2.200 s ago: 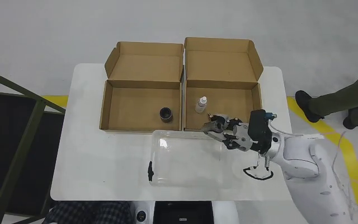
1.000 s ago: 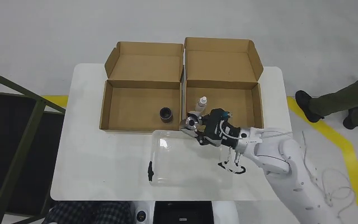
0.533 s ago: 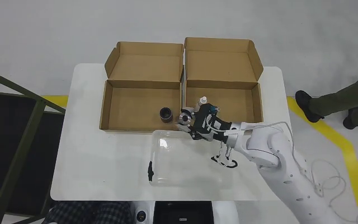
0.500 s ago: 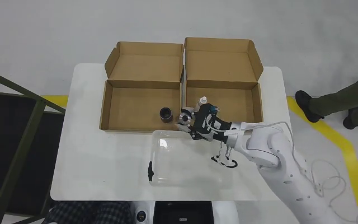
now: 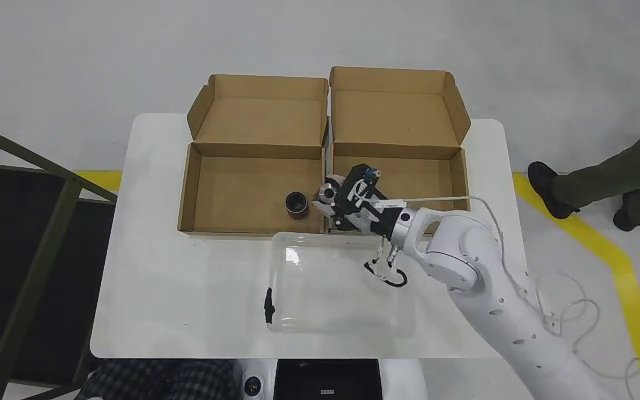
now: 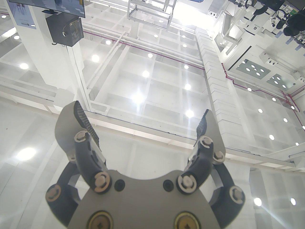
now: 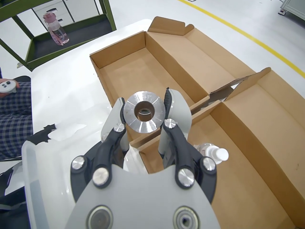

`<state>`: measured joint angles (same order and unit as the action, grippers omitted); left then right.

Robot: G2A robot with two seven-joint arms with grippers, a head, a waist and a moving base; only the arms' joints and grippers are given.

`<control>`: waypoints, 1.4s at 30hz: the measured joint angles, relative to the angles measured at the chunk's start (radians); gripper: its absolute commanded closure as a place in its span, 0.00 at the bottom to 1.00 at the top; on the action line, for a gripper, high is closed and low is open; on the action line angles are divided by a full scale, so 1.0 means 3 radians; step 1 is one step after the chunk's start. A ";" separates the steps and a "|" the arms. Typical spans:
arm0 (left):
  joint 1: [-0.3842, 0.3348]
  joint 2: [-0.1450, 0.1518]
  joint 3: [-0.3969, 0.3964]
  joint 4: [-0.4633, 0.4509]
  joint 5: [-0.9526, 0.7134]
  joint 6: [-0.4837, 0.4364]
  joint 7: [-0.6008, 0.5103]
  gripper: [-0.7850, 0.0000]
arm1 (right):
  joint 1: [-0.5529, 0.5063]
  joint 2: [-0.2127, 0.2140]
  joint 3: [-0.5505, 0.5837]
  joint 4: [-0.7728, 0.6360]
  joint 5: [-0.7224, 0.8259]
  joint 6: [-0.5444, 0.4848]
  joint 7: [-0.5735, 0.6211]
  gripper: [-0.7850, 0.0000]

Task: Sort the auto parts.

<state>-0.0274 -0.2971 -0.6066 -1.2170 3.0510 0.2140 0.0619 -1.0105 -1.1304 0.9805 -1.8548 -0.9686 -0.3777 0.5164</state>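
On our white bench [image 5: 160, 250] the left brown box [image 5: 230, 195] lies open. Our right claw [image 7: 144, 100] pinches a shiny metal ring [image 7: 145, 123] above its near corner, we think to drop it beside the dark round part [image 5: 297, 204] inside. Our left claw [image 6: 141, 110] is spread, holding nothing.

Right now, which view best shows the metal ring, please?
The right wrist view: the metal ring faces it, large, in the right gripper. The top view shows it tiny; the left wrist view faces the ceiling.
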 measured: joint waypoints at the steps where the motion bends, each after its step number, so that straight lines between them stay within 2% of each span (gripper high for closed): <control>1: 0.0000 0.0000 0.0000 0.0000 0.0000 0.0000 0.0000 0.00 | 0.0052 -0.0018 -0.0048 0.0041 -0.0014 0.0053 0.0004 1.00; 10: 0.0000 0.0000 0.0000 0.0000 0.0000 0.0000 0.0000 0.00 | 0.0413 -0.0174 -0.0419 0.0356 -0.0164 0.0478 -0.0009 1.00; 19: 0.0000 0.0000 0.0000 0.0000 0.0000 0.0000 0.0000 0.00 | 0.0744 -0.0359 -0.0761 0.0799 -0.0223 0.0764 -0.0028 1.00; 31: 0.0000 0.0000 0.0000 0.0000 0.0000 0.0000 0.0000 0.00 | 0.1133 -0.0630 -0.1112 0.1420 -0.0195 0.0982 0.0031 1.00; 40: 0.0000 0.0000 0.0000 0.0000 0.0000 0.0000 0.0000 0.00 | 0.1291 -0.0798 -0.1252 0.1800 -0.0251 0.1086 0.0035 1.00; 42: 0.0000 0.0000 0.0000 0.0000 0.0000 0.0000 0.0000 0.00 | 0.1312 -0.0823 -0.1261 0.1851 -0.0268 0.1110 0.0051 0.88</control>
<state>-0.0274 -0.2971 -0.6066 -1.2170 3.0510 0.2140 0.0619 -0.6169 -1.3774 0.6021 -1.2994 -1.0490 -0.0446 0.5318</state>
